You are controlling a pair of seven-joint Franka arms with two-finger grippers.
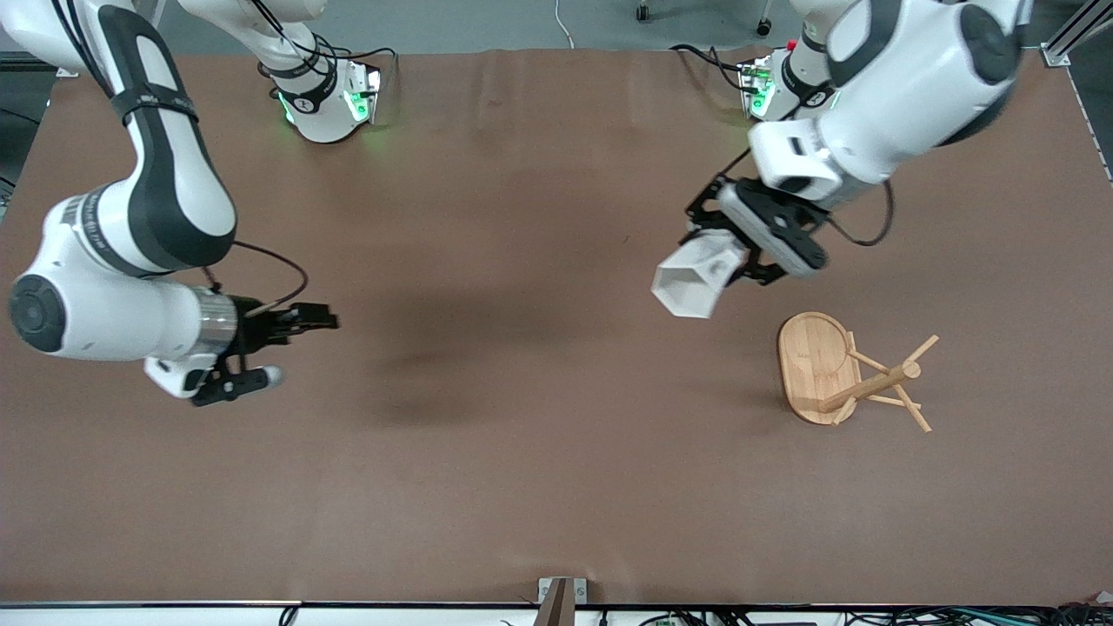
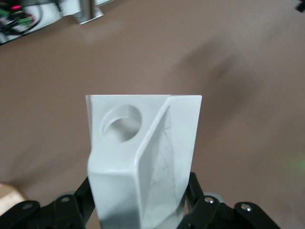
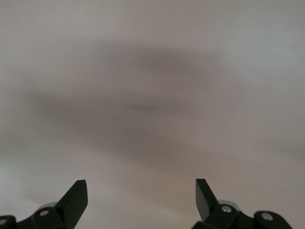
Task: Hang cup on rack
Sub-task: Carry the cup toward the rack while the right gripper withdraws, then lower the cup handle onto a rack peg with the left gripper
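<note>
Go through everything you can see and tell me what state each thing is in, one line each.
cup: held off the table in the left hand, tipped on its side, not on any peg.
rack: standing on the table, pegs bare.
left hand: shut on the cup, up over the table beside the rack.
right hand: open, holding nothing, moving over the table at the right arm's end.

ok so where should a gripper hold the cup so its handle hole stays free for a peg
By the tapered body, as the left gripper holds the cup now, fingers on two flat facets. That leaves the pierced tab sticking out clear, ready to slide onto a rack peg.
</note>
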